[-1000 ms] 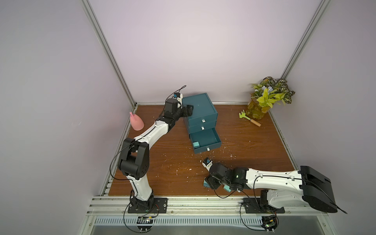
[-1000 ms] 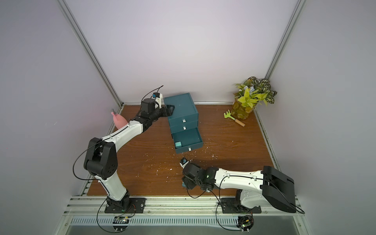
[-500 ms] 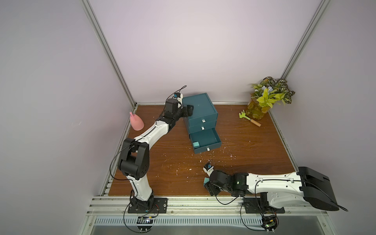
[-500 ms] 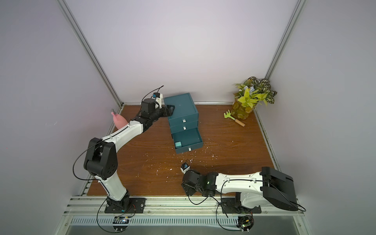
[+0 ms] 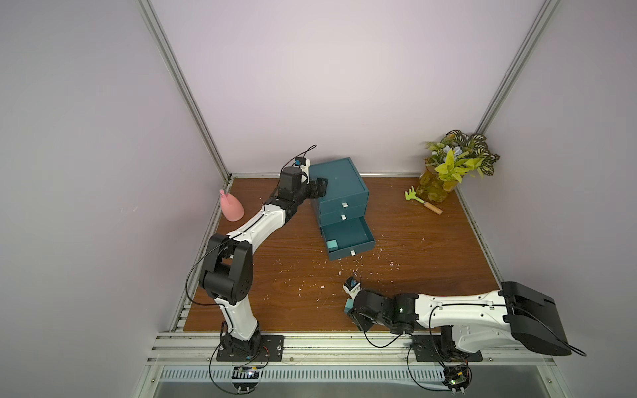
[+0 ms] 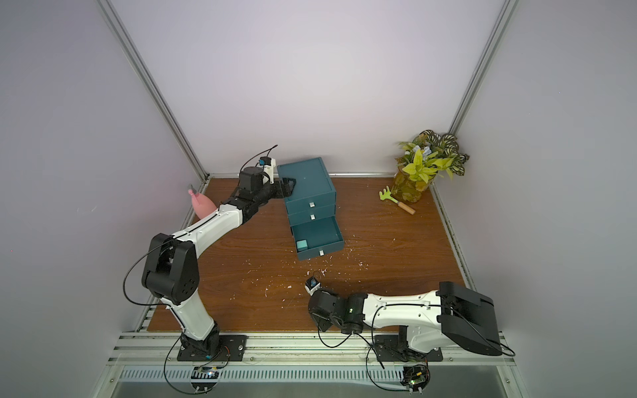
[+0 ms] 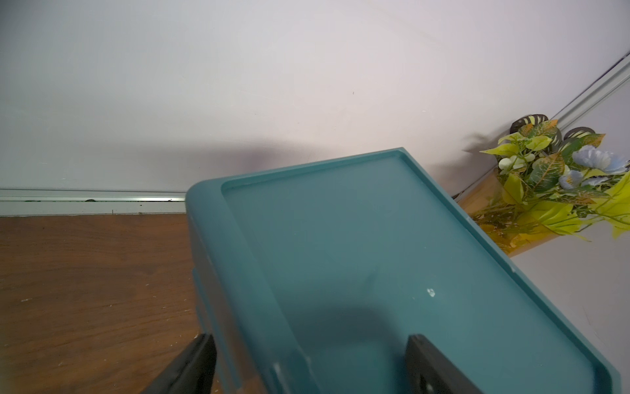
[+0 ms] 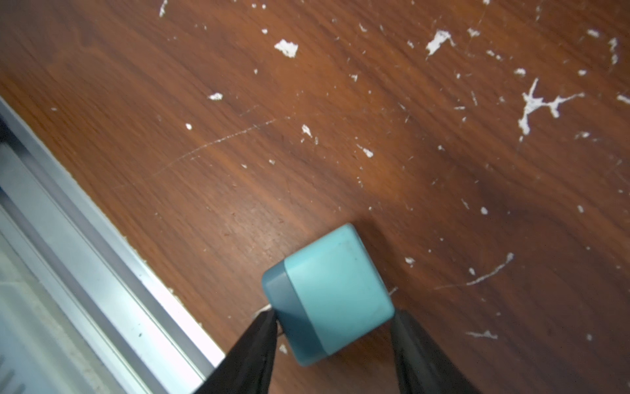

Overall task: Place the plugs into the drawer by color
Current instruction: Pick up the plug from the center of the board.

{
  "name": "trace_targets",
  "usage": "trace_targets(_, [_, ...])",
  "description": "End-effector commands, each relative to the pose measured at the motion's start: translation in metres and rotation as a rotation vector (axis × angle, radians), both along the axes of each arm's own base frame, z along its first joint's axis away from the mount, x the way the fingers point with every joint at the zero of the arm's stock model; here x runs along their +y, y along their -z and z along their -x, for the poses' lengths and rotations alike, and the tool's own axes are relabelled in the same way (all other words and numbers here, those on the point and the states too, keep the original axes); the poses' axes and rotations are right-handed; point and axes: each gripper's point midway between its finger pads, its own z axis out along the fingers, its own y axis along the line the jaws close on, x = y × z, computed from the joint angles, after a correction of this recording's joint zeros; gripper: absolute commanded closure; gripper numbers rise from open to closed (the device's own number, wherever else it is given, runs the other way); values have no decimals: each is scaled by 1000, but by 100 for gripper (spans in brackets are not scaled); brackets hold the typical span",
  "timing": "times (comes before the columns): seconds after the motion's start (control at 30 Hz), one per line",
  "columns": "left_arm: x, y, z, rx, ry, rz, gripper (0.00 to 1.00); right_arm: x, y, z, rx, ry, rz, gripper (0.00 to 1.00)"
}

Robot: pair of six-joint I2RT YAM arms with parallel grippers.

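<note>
Plug (image 8: 337, 293), blue-teal, lies on the counter (image 8: 341, 136) at its near edge, just beside the metal rail (image 8: 85, 273) and between the right fingers (image 8: 252, 351). These stand narrow, at or nearly at two of its corners; whether they clamp it I cannot tell. The cube sits skewed to them, so a squeeze on corners rather than flat faces may twist it or squirt it out. This close to the edge, it could skid onto the rail. Its prongs are hidden, so a snag on lifting cannot be ruled out.

In a top view the bottom drawer (image 5: 348, 231) of the cabinet (image 5: 339, 182) stands open, well apart from the plug, with a second plug (image 5: 332, 245), pale teal, in its near left corner. A loose grip could drop the cube on the way there. The left fingers (image 7: 191, 365) stand apart, astride the cabinet's top left edge, clamping nothing that I can see; an uneven push from them may shift the cabinet.

No brand, label or writing is legible anywhere.
</note>
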Motion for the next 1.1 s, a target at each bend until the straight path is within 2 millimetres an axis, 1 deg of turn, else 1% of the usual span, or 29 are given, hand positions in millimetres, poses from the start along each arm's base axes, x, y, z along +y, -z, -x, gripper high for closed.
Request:
trace_targets(0.0, [0,35,15,109,10,-67,17,-3,-4,-14,-60,0,37,45])
trace_targets(0.17, [0,37,15,113,9,-66,17,-4,-5,-29,-106,-27,61,47])
trace_targets(0.37, [1,37,15,112,5,-71,17,-7,-9,-46,-154,-43,131,48])
trace_targets(0.47, [2,39,14,116,2,-75,17,-4,-22,-48,-151,-35,112,47])
trace_targets(0.53, [1,41,14,118,3,-76,17,7,-38,-44,-112,-10,29,46])
trace_targets(0.57, [1,41,14,118,3,-76,17,11,-43,-43,-86,21,-11,45])
trace_targets(0.6, [1,41,14,118,2,-75,17,13,-49,-44,-58,88,-58,43])
trace_targets(0.67, [1,41,14,119,2,-75,17,12,-56,-49,6,231,-121,41])
trace_targets(0.73, [0,43,13,123,4,-72,17,10,-55,-50,52,296,-133,39])
trace_targets(0.8, [-1,44,14,130,8,-67,17,3,-51,-54,69,350,-91,38])
trace_targets(0.83, [-1,46,14,133,9,-66,17,3,-50,-54,82,357,-81,37])
trace_targets(0.93, [-2,45,14,135,13,-61,17,8,-42,-54,108,344,-59,36])
trace_targets(1.07, [-2,43,15,131,12,-62,17,15,-24,-53,141,317,-6,36])
